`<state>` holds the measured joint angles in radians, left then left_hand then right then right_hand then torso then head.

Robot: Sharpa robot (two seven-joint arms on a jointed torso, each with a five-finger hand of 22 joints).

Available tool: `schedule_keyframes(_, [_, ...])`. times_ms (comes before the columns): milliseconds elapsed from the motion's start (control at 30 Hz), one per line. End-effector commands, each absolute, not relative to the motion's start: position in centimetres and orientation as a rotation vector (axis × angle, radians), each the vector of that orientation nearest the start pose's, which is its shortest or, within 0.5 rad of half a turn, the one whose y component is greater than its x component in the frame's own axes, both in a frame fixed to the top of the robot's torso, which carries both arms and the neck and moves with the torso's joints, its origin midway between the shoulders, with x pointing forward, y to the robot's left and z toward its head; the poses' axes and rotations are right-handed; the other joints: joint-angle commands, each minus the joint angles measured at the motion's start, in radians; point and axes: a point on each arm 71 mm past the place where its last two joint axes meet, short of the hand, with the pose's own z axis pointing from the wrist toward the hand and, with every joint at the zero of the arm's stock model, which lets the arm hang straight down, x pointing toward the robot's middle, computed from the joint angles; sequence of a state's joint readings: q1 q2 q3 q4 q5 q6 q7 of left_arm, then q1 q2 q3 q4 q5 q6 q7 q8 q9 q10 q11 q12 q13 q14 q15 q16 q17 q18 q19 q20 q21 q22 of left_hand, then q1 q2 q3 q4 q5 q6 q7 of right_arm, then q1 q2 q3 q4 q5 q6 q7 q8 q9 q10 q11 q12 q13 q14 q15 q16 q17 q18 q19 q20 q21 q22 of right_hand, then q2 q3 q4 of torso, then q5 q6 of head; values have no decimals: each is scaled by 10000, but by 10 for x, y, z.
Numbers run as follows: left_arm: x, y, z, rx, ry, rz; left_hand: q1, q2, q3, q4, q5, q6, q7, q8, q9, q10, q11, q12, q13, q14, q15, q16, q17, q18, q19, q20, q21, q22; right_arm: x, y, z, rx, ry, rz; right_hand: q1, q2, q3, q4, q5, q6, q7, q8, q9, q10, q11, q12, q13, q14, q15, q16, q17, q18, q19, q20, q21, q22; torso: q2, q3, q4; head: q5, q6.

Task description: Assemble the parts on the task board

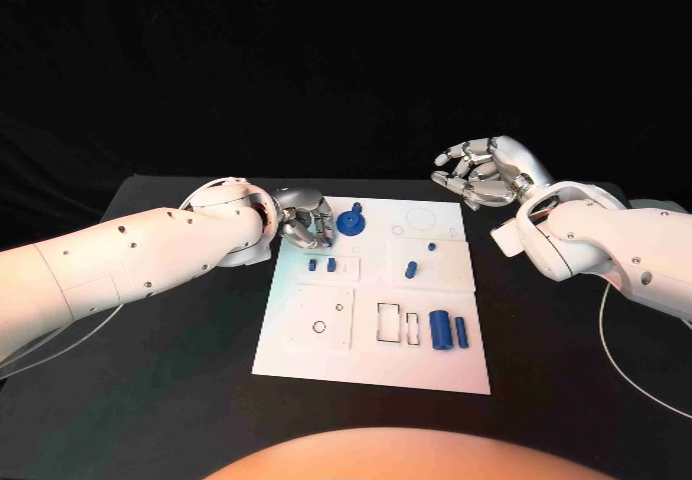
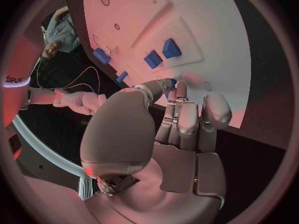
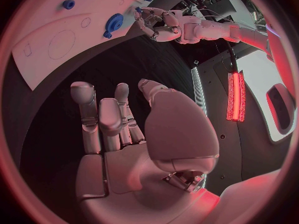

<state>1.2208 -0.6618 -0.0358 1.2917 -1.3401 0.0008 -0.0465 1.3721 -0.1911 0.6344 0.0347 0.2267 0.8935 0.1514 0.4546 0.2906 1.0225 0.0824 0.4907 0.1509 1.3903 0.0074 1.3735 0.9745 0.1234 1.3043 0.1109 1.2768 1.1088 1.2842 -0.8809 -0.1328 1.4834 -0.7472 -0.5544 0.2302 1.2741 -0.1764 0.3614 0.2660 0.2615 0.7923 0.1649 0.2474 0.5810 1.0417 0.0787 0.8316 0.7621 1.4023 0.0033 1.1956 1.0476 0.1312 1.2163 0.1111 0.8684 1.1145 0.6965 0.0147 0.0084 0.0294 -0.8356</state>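
Observation:
The white task board (image 1: 378,345) lies in the middle of the black table. My left hand (image 1: 306,222) hovers over its far left corner and pinches a small blue part (image 2: 170,82) between thumb and fingertips; the same hand (image 3: 159,22) appears in the right wrist view. A blue gear-shaped part (image 1: 356,218) stands just right of that hand. Two small blue parts (image 1: 322,265) lie nearer on the board, a blue peg (image 1: 411,268) sits mid-board, and two blue cylinders (image 1: 449,331) lie at the near right. My right hand (image 1: 483,172) is raised beyond the far right corner, fingers apart and holding nothing.
Outlined recesses (image 1: 392,322) and round holes (image 1: 420,217) mark the board. Bare black table (image 1: 173,350) spreads to the left and right of the board. A thin cable (image 1: 613,330) runs along the table under my right arm.

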Motion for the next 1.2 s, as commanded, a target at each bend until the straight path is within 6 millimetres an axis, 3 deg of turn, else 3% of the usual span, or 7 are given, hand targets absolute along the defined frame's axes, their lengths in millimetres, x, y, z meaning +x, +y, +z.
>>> schedule_keyframes(33, [521,165,-208,2048,19844,-7021,-88,31,-55,-22,-39,65,-28,0,6,70,-22,-77,-15,38,-12,6,-10,-182,41,-19,7,-26,498,-239,-162,3949,14462,10062,-8,80,-31,35,37,54,-10,32,10,17,-11,54,-9,69,-3,-17,15,86,48,-18,-58,13,0,-4,2,-2,-16])
schedule_keyframes(900, [521,167,-210,2093,20027,-6792,-94,21,-72,-27,-45,28,-9,-67,4,66,-7,-170,-28,28,-6,4,2,-174,11,-29,-26,-70,498,-240,-162,3959,14453,10047,-8,80,-31,35,37,54,-10,32,10,17,-11,54,-9,69,-3,-17,15,86,48,-18,-58,13,-1,-6,12,-2,-40])
schedule_keyframes(1200, [521,165,-210,2040,19973,-6921,-144,-72,-55,-12,-38,-616,107,-825,-176,122,70,-600,-43,-21,59,17,-73,-161,-42,9,-96,-156,498,-240,-162,3961,14458,10044,-8,80,-31,35,37,54,-10,32,10,17,-11,54,-9,69,-3,-17,15,86,48,-18,-58,13,1,-4,2,5,-43])
